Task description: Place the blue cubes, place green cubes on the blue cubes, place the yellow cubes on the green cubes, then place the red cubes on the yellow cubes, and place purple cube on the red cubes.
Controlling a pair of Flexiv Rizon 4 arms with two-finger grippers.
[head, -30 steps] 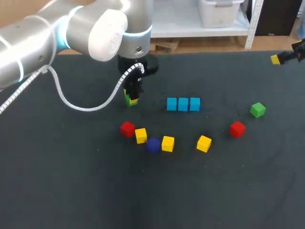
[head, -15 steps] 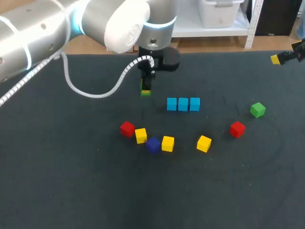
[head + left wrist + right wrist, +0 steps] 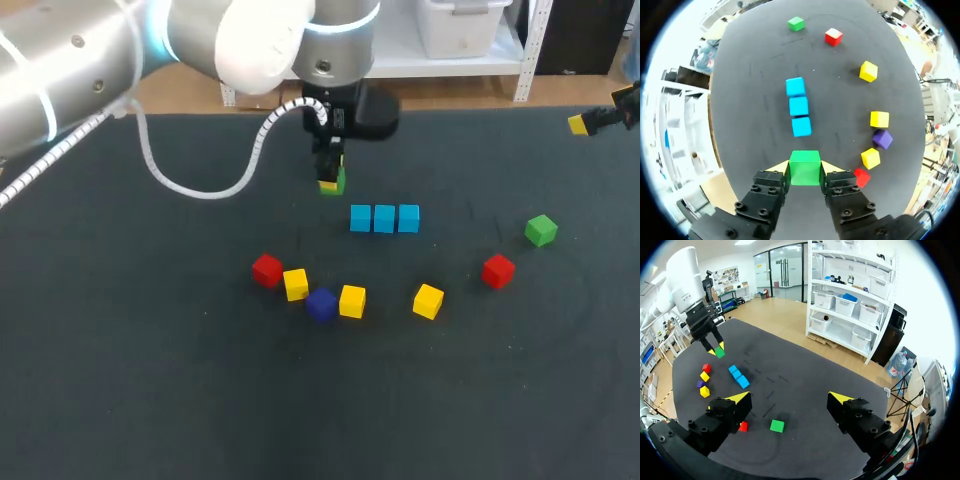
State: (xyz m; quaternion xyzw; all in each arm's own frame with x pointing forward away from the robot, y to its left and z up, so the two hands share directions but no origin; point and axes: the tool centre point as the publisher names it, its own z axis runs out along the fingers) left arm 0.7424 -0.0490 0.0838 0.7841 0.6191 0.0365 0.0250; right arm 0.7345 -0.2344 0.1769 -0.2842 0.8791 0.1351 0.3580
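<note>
While my left fingers [image 3: 331,172] are gripping a green cube [image 3: 805,168] from both sides, it is hanging just short of the near end of the blue cubes [image 3: 798,107], which are lying in a row of three on the table [image 3: 150,380]. Beside them a near red cube [image 3: 861,177], a first yellow cube [image 3: 870,158], the purple cube [image 3: 882,139] and a second yellow cube [image 3: 879,119] are forming a loose arc. Farther on, a third yellow cube [image 3: 868,71], a far red cube [image 3: 833,36] and a far green cube [image 3: 796,23] are sitting apart. My right fingers [image 3: 579,124] are hovering spread wide and holding nothing, at the table's far right edge.
</note>
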